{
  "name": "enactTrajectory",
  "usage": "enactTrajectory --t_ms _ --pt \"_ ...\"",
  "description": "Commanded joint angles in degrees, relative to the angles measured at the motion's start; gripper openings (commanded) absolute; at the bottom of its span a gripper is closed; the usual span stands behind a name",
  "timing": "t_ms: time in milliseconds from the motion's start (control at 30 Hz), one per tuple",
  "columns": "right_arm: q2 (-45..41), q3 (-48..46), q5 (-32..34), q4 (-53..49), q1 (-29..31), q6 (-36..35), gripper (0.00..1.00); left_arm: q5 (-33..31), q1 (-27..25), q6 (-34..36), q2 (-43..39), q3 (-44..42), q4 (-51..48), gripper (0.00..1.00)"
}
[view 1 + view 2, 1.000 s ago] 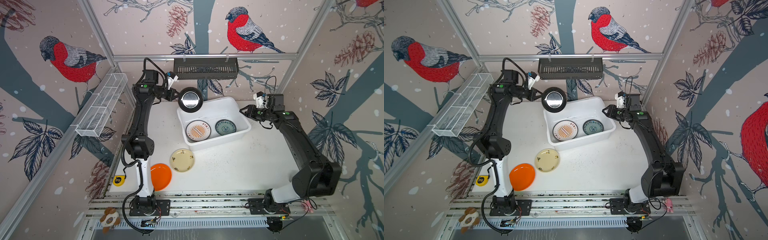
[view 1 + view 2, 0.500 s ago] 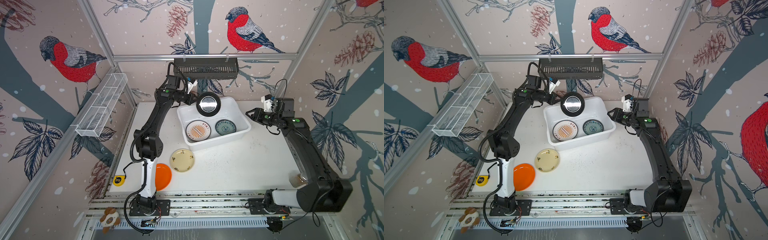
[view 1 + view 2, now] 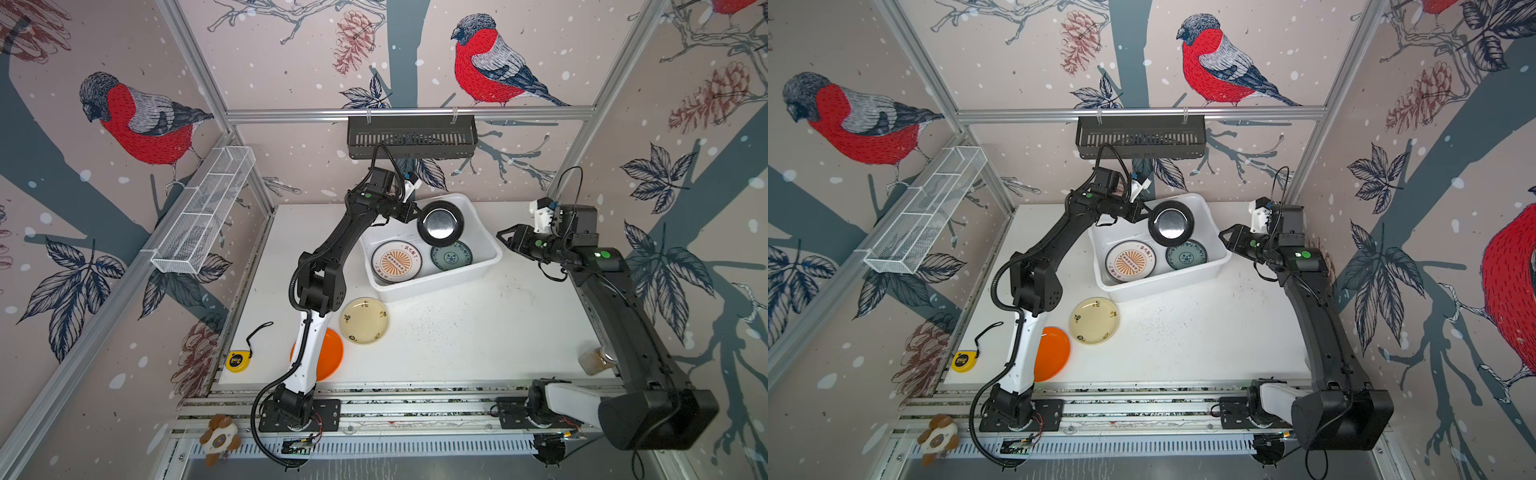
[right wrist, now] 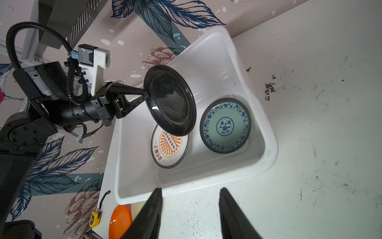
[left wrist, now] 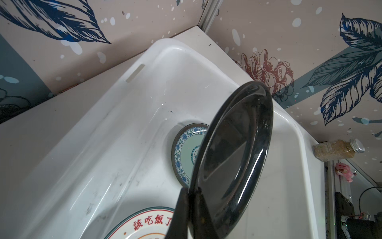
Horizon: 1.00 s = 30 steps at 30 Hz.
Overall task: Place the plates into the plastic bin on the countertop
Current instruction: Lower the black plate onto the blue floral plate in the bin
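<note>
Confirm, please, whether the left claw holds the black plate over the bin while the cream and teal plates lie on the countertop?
No: both top views show the teal plate inside the bin; the cream plate and orange plate lie on the countertop. The left claw does hold the black plate over it.

Both arms look mostly matte black. The left arm and the right arm each have a glossy white lower link above a black base plate. A ribbed black cable hose loops along the left one. A small green light glows near each wrist, close to a white camera bracket. One round joint cap carries a ring of screws. The left claw and the right claw have slim black triangular fingers.
</note>
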Motion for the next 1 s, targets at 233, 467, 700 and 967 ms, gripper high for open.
enactTrajectory --t_ms 233,467,700,967 --pt "-0.32 -0.99 0.89 -0.27 -0.05 1.20 0.46 -0.77 -2.55 -1.96 5.08 0.41 5.81 0.00" --pt "0.44 -0.86 0.80 0.14 0.01 1.60 0.46 -1.39 -2.80 -1.87 7.49 0.48 6.07 0.00" --pt "0.65 -0.97 0.89 0.11 0.06 1.89 0.46 -2.27 -3.18 -1.79 9.91 1.19 6.61 0.00" --pt "0.62 -0.98 1.33 -0.59 0.08 2.16 0.46 -2.07 -3.41 -2.41 11.94 1.26 7.92 0.00"
